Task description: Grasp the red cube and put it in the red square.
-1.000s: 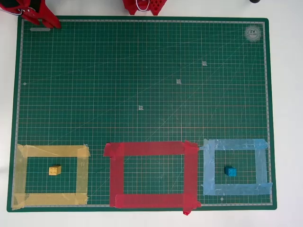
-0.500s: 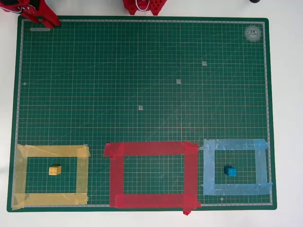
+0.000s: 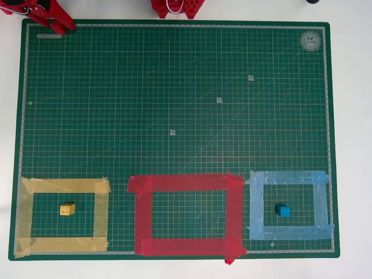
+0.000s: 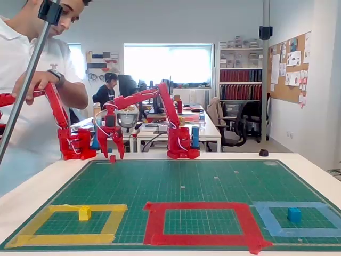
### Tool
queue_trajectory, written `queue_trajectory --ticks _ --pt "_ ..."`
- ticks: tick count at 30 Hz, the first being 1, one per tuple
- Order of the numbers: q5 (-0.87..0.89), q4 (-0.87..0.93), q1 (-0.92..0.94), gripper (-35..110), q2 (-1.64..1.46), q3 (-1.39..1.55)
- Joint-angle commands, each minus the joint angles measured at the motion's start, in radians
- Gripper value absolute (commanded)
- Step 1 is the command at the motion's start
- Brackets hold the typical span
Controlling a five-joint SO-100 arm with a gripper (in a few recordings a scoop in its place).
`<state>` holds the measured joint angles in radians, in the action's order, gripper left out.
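1. At the far left corner of the green mat (image 4: 181,181), the pincer (image 4: 110,149) hangs with its fingers spread and pointing down, the red cube (image 4: 112,158) resting on the surface just beneath and between the tips, not yet pinched. In the overhead view the pincer (image 3: 55,20) sits over that same corner.
2. The cube looks tiny, rigid and light; it should neither deform nor need much force. Its studded top suggests taking it by two opposite flat sides, low and square, lest it pop out or twist.
3. Near left, the yellow cube (image 3: 67,209) lies inside the yellow frame (image 3: 102,215).
4. Near centre, the red square (image 3: 186,182) holds only bare mat.
5. Near right, the blue cube (image 3: 283,211) sits within the light blue frame (image 3: 288,177).
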<state>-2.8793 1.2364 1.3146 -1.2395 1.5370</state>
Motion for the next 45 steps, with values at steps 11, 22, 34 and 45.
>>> queue_trajectory --ticks 11,22,34,45 --pt "-0.032 -0.002 0.017 25 -0.061 0.026" --pt "-0.032 -0.002 0.018 24 -0.058 0.032" --pt "-0.032 -0.005 0.020 15 -0.051 0.032" --pt "-0.032 -0.005 0.023 9 -0.043 0.032"
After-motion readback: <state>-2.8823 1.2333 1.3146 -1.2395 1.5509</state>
